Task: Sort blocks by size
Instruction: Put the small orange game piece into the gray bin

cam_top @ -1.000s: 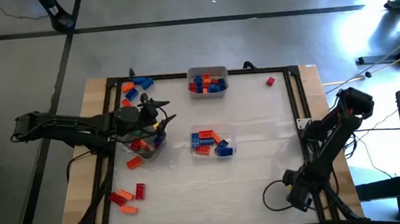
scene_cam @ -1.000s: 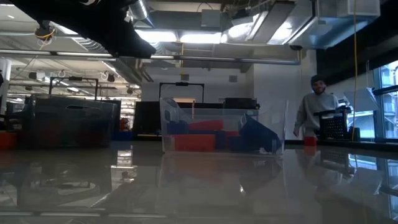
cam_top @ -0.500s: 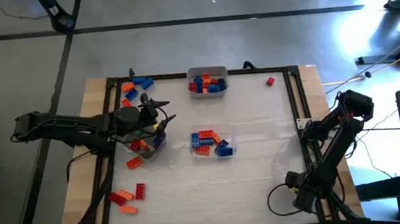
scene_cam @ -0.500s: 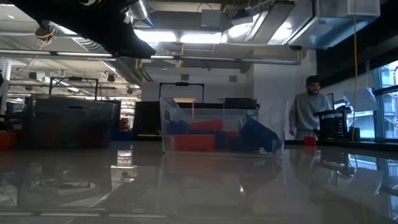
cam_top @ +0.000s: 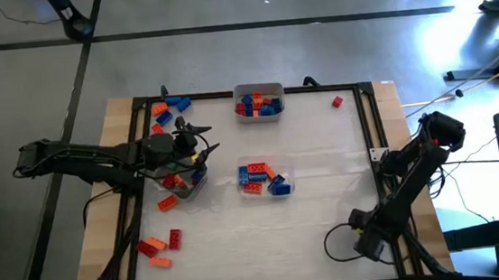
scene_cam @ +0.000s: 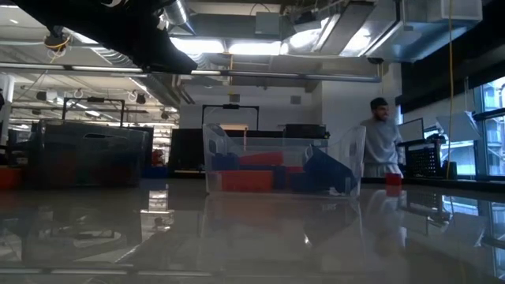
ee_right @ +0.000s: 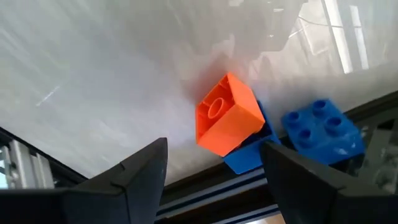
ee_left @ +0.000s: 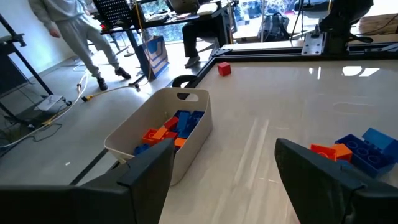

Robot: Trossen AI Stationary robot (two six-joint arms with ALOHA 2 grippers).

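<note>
Landmark: centre tray (cam_top: 266,178).

- Right gripper (ee_right: 211,171) at near right table corner, fingers apart, empty, over orange block (ee_right: 226,122) and blue blocks (ee_right: 321,132) by frame. Unsorted.
- Loose blocks (cam_top: 159,245) near-left of centre tray. Unsorted.
- Centre tray holds red, orange, blue blocks.
- Left gripper (ee_left: 224,180) left of centre tray, above left tray (cam_top: 181,182); fingers apart, empty.
- Far tray (cam_top: 258,102) filled.
- Loose pile (cam_top: 167,112) far left; red block (cam_top: 337,102) far right.

Judgement: roughly half sorted.
</note>
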